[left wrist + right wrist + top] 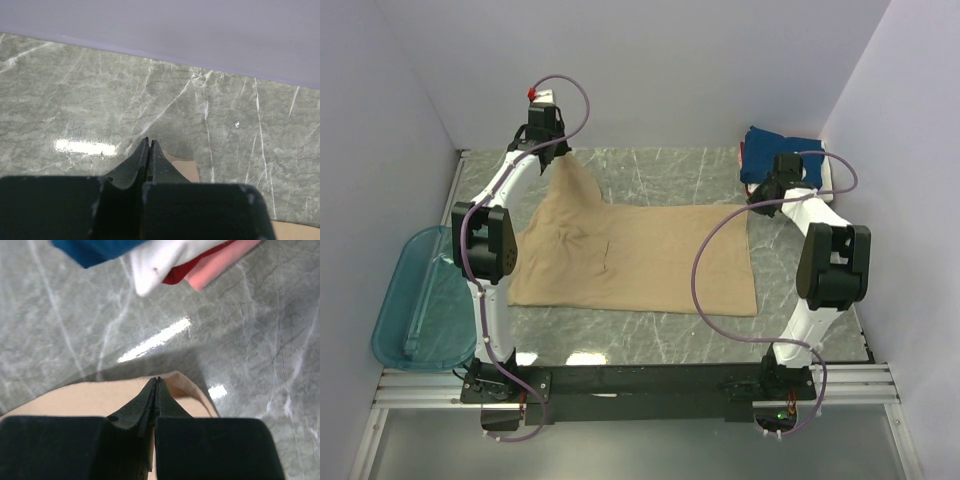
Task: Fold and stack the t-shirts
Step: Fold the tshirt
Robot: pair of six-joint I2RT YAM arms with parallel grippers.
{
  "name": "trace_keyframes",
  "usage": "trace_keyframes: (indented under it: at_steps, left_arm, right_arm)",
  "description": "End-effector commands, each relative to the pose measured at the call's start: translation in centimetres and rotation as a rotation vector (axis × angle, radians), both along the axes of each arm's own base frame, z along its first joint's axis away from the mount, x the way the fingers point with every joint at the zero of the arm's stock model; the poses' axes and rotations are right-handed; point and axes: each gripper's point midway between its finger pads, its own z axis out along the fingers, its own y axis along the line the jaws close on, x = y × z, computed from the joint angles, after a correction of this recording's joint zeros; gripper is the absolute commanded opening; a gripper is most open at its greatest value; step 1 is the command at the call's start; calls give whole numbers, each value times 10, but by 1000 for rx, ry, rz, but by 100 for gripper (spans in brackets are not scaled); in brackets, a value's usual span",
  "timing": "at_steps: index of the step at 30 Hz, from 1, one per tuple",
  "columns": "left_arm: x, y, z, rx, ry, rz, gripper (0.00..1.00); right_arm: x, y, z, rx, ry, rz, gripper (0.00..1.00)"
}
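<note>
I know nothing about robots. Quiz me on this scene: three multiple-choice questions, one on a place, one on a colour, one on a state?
1. Where is the teal tub? A left side; B right side; C on the shirt.
2. What colour tops the folded stack? A white; B navy blue; C green.
3. How is the tan t-shirt at its far-left corner? A flat; B tucked under; C lifted by the left end effector.
Answers: 1A, it sits at the scene's left edge. 2B, blue lies uppermost. 3C, the cloth rises to it in a peak.
</note>
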Motion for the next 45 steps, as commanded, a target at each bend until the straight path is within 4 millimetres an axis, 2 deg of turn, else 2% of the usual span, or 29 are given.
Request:
trace_keyframes:
  at_steps: [1, 2, 3, 5, 6, 8, 10, 11, 12, 13, 15, 16, 17, 18, 19, 21, 22, 23, 24, 26, 27, 29, 30, 31, 32, 34, 38, 45]
  left_arm:
    - [-7, 1, 25, -32, -40, 11, 0]
    - [-9, 2, 24, -35, -34, 19, 0]
    - [-13, 5, 29, -35, -37, 35, 0]
    - [-21, 8, 23, -41, -12, 59, 0]
    - [-24, 12, 30, -41, -19, 77, 0]
    - [-35, 15, 24, -51, 10, 103, 0]
    - [-49, 19, 26, -70, 21, 135, 0]
    - [-56, 21, 36, -80, 9, 144, 0]
    - [-61, 23, 36, -95, 11, 170, 0]
    - [-69, 25, 28, -98, 35, 185, 0]
    - [-84, 29, 38, -123, 32, 219, 0]
    - [-92, 31, 30, -126, 57, 232, 0]
    - [-100, 32, 37, -135, 53, 235, 0]
    - [-109, 33, 28, -149, 76, 249, 0]
    - [-117, 32, 36, -165, 68, 248, 0]
    - [-127, 32, 34, -192, 76, 261, 0]
    - [-136, 33, 24, -192, 102, 272, 0]
    - [-145, 35, 27, -202, 108, 282, 0]
    - [-153, 34, 16, -214, 135, 288, 0]
    - [-165, 34, 18, -238, 138, 299, 0]
    - [-175, 33, 7, -253, 167, 305, 0]
    - [-186, 35, 8, -264, 170, 313, 0]
    - [-194, 37, 2, -267, 188, 331, 0]
    - [-198, 37, 1, -270, 193, 333, 0]
    - [-203, 38, 8, -281, 175, 334, 0]
    - [-212, 40, 3, -282, 186, 344, 0]
    - [-229, 43, 8, -296, 174, 356, 0]
    - [-256, 55, -9, -281, 202, 389, 0]
  right_arm:
    - [5, -5, 38, 1, -120, -26, 0]
    - [3, -5, 44, 2, -133, -26, 0]
    - [-1, -5, 41, 3, -129, -29, 0]
    - [-8, -5, 41, 3, -130, -33, 0]
    - [-10, -5, 41, 4, -131, -34, 0]
    - [-15, -5, 40, 2, -123, -40, 0]
    - [-19, -5, 42, 6, -124, -44, 0]
    - [-23, -4, 39, 12, -116, -41, 0]
    - [-24, -3, 40, 15, -119, -39, 0]
    - [-27, -3, 39, 20, -116, -42, 0]
    - [-33, -2, 43, 26, -126, -41, 0]
    - [-35, -2, 47, 25, -136, -43, 0]
    - [-40, -2, 44, 24, -129, -46, 0]
    - [-43, -3, 43, 26, -124, -49, 0]
    - [-48, -3, 43, 23, -124, -50, 0]
    - [-55, -2, 41, 26, -115, -47, 0]
    - [-57, -2, 44, 29, -124, -46, 0]
    - [-62, -1, 40, 32, -113, -46, 0]
    - [-65, -1, 39, 29, -108, -49, 0]
    - [-74, -1, 36, 32, -99, -51, 0]
    - [-77, -1, 35, 30, -95, -53, 0]
    - [-85, -4, 31, 21, -81, -63, 0]
    - [-88, -4, 28, 27, -74, -65, 0]
    - [-94, -3, 23, 31, -62, -63, 0]
    - [-97, -3, 21, 32, -56, -61, 0]
    - [-102, -3, 18, 37, -53, -67, 0]
    - [-116, -5, 6, 46, -22, -77, 0]
    - [-131, -6, -3, 57, -4, -92, 0]
